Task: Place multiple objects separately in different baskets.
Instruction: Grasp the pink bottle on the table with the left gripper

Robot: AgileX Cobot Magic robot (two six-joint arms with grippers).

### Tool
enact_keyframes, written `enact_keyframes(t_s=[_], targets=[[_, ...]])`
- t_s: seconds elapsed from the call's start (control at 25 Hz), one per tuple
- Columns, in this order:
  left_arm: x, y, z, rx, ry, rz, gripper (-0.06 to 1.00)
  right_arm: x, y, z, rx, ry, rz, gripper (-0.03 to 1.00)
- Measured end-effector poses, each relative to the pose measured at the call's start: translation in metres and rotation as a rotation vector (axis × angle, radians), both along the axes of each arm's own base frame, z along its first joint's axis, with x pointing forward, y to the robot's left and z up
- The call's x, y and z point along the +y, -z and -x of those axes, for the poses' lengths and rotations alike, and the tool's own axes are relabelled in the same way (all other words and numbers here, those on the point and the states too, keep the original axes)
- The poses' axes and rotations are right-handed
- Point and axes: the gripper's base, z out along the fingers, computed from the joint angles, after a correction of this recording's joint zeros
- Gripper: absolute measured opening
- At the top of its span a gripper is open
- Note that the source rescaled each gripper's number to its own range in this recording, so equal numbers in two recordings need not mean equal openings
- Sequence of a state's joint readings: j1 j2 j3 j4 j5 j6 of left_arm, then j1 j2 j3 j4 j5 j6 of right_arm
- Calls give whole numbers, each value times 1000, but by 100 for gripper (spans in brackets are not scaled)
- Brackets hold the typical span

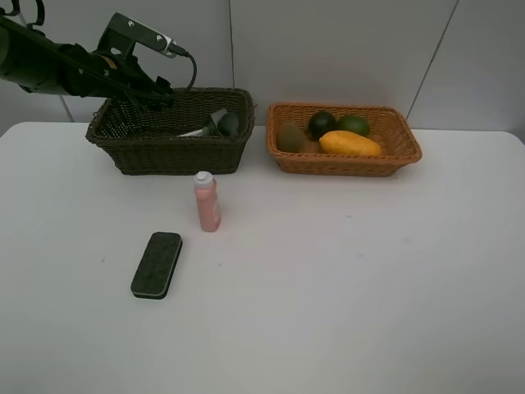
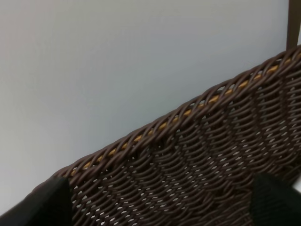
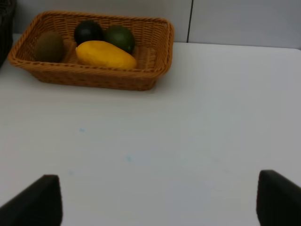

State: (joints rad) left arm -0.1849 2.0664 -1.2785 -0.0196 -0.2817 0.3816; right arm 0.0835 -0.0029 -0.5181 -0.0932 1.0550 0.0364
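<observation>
The black eraser [image 1: 156, 264] is lying flat on the white table [image 1: 369, 287], nearest the front. Just behind it, the pink bottle [image 1: 207, 201] is standing upright, apart from the eraser and in front of the dark basket [image 1: 172, 144].

The right claw [image 3: 160, 202] is hanging over bare table with its fingers [image 3: 44, 200] spread wide, released and gripping nothing.

Farther back, the dark basket is holding the dark green bottle [image 1: 226, 123] and the white marker [image 1: 195, 132], both lying toward its right end. Beside it, the orange basket [image 1: 402, 152] is holding the kiwi [image 1: 289, 137], mangosteen [image 1: 321, 123], lime [image 1: 354, 125] and mango [image 1: 350, 144].

The left claw [image 1: 157, 90] is hovering over the dark basket's back left corner, released, its fingers [image 2: 40, 207] standing wide apart and facing the woven wall.
</observation>
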Motion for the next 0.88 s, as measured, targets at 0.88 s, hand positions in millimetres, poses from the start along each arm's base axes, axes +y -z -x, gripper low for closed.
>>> enact_keyframes(t_s=[0.88], targets=[[4, -59, 24, 106, -98, 157, 100, 0, 0, 0, 0, 5, 0, 100]])
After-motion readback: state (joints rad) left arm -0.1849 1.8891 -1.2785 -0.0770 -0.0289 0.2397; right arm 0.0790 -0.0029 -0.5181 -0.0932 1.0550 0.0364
